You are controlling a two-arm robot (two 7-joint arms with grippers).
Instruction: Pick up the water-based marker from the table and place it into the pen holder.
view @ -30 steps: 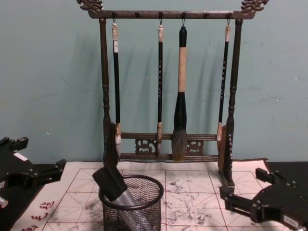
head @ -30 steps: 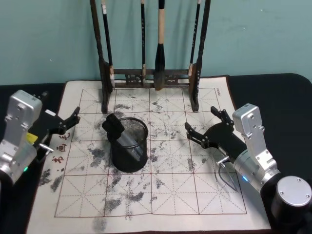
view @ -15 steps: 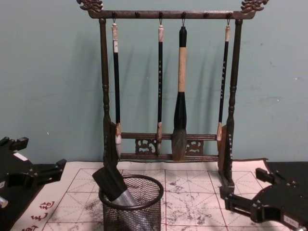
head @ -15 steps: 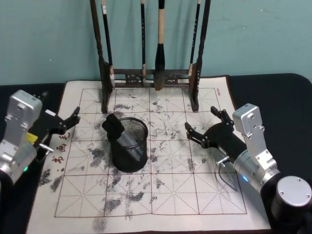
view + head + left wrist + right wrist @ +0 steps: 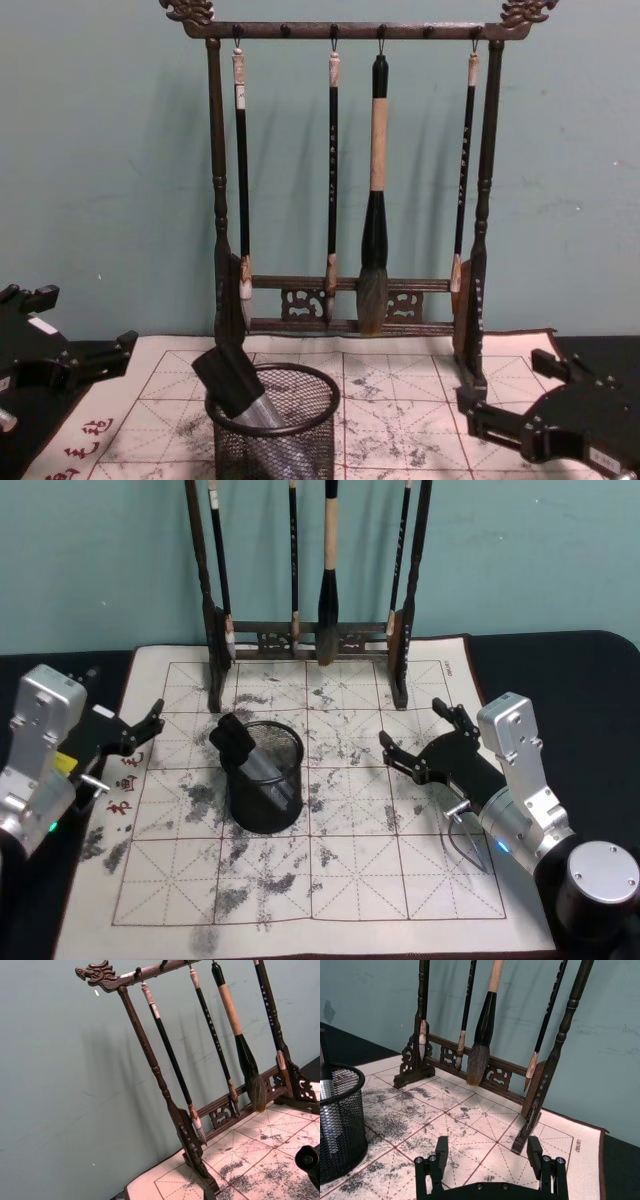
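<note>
The right gripper [image 5: 418, 739] has its fingers spread and empty, hovering over the mat [image 5: 360, 880] to the right of the pen holder [image 5: 265, 777]. The left gripper [image 5: 146, 725], fingers also spread and empty, sits left of the holder, by the mat's edge. Bare mat lies between each gripper and the holder. The water-based marker [image 5: 250, 755], black-capped with a silver barrel, leans inside the pen holder, in front of the brush rack [image 5: 310, 580].

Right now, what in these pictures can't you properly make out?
- Marker: lower end hidden by the pen holder's mesh, head view.
- Brush rack: top cut off by the edge, head view.
- Mat's red characters: too small to read.
</note>
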